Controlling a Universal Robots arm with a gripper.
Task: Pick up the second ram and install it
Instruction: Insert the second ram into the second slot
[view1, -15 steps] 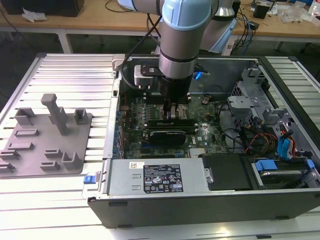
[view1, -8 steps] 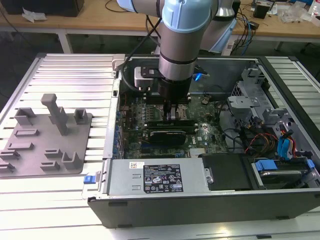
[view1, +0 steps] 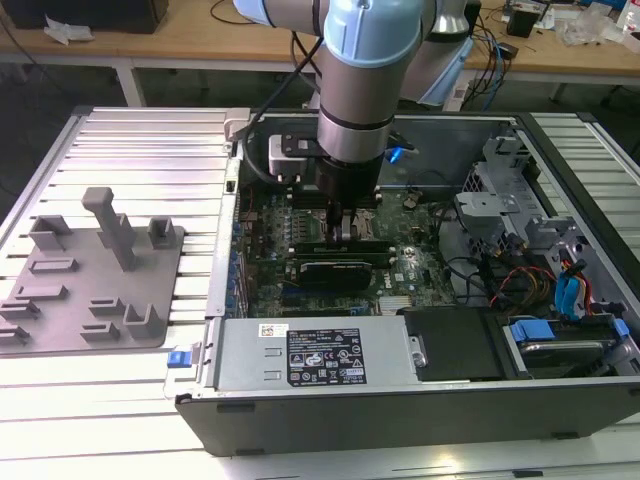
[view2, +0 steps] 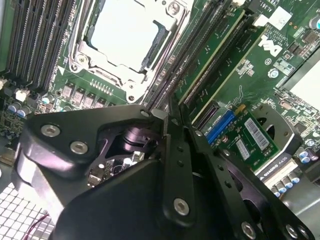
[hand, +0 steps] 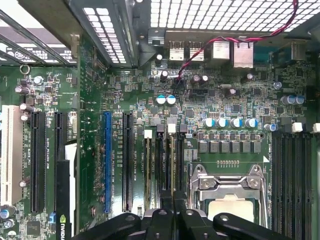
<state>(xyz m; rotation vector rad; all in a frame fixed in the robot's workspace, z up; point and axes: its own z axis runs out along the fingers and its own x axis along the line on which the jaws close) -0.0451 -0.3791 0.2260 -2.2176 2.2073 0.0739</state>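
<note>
Gripping the second ram (view2: 167, 112), the end effector (view1: 343, 232) stands between CPU socket (hand: 227, 200) and graphics card (view1: 335, 272).

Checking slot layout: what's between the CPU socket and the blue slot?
First wrist view: memory slots beside the CPU socket, then one black slot next to the blue slot.

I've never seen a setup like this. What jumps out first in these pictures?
The big pale-blue robot arm reaching straight down into an open computer case in the exterior view, its gripper low over the green motherboard. In both wrist views the shiny metal CPU socket stands out beside rows of long memory slots. On the exterior view's left, a grey plastic holder plate with upright posts sits on the ribbed table.
</note>
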